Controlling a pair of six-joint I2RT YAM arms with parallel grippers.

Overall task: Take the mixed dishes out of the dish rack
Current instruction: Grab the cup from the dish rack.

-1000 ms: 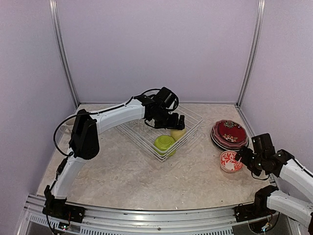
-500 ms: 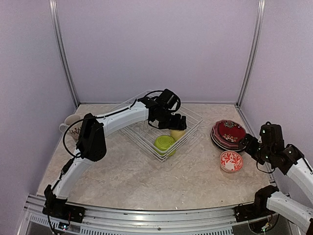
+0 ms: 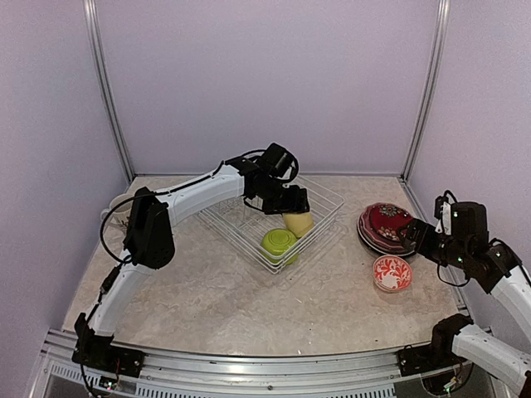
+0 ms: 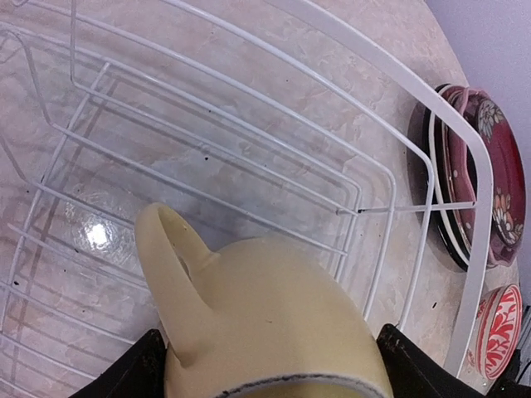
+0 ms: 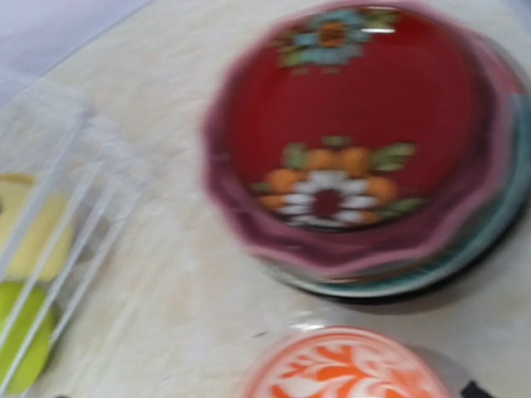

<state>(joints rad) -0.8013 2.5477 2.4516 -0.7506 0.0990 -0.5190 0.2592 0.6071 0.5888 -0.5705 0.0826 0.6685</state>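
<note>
The white wire dish rack (image 3: 328,196) holds a lime green bowl (image 3: 279,243) and a pale yellow cup (image 3: 299,222). My left gripper (image 3: 293,207) reaches into the rack and is shut on the cup, which hangs tilted. In the left wrist view the cup (image 4: 274,315) fills the gap between both black fingers (image 4: 133,373), handle to the left, with the rack rim (image 4: 465,166) beyond. My right gripper (image 3: 412,238) hovers open and empty over the stacked plates (image 3: 387,225), red plate (image 5: 348,141) on top. The small red-white bowl (image 3: 392,273) stands in front of the stack.
A patterned cream mug (image 3: 119,205) stands on the table at the far left, behind my left arm. The stack of plates (image 4: 481,166) sits just right of the rack. Purple walls with metal posts enclose the table on three sides.
My left gripper has narrowed onto the pale yellow cup and tipped it up off the rack floor. My right arm has risen from the small bowl and swung toward the plates.
</note>
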